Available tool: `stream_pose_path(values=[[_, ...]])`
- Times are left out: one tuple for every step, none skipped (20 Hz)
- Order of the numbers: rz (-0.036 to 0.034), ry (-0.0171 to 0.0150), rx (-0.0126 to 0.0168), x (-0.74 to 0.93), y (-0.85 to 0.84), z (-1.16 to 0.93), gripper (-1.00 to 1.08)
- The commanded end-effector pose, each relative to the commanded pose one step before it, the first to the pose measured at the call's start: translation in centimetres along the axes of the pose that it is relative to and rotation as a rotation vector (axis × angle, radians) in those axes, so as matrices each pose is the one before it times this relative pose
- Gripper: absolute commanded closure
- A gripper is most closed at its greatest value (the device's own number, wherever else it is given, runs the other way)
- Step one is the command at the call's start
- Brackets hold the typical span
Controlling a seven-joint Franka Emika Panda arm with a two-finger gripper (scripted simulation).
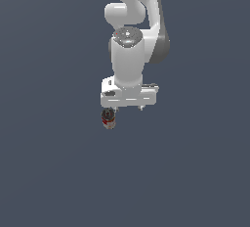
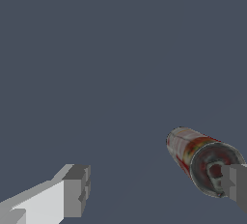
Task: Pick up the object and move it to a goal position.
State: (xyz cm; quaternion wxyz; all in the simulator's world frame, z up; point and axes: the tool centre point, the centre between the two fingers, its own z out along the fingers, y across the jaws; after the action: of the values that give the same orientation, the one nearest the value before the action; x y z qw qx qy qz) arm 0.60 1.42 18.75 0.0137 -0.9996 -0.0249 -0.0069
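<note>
No text, brand, number or sign can be read in either view. The only thing with printing on it is the can, seen in the exterior view at. Its label shows red and whitish-tan patches, but the shapes are too blurred and too small to make out any letters or figures. The dark end of the can carries no legible mark. The white arm and its end effector show no lettering.
</note>
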Motion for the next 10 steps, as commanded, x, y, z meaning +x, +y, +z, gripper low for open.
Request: stream_pose_path(values=[[-0.00366, -0.00097, -0.00074, -0.06, 0.167, 0.142, -0.92], [-0.00334, -0.00017, -0.0005, -0.038, 0.137, 0.084, -0.92], [-0.00411, -0.00017, -0.00052, -0.047, 0.174, 0.099, -0.92], [-0.00499, -0.00019, -0.00058, -0.058, 0.204, 0.116, -0.92], [-0.00578, -0.00022, -0.00066, -0.07, 0.24, 0.134, -0.92], [-0.00661, -0.00029, -0.00079, -0.083, 0.274, 0.157, -0.92], [-0.00756, -0.00038, -0.00096, -0.1, 0.308, 0.183, -0.92], [-0.00848, -0.00047, -0.00111, -0.118, 0.343, 0.209, -0.92], [-0.00935, -0.00054, -0.00121, -0.136, 0.375, 0.23, -0.92], [-0.0102, -0.00059, -0.00125, -0.156, 0.406, 0.248, -0.92]])
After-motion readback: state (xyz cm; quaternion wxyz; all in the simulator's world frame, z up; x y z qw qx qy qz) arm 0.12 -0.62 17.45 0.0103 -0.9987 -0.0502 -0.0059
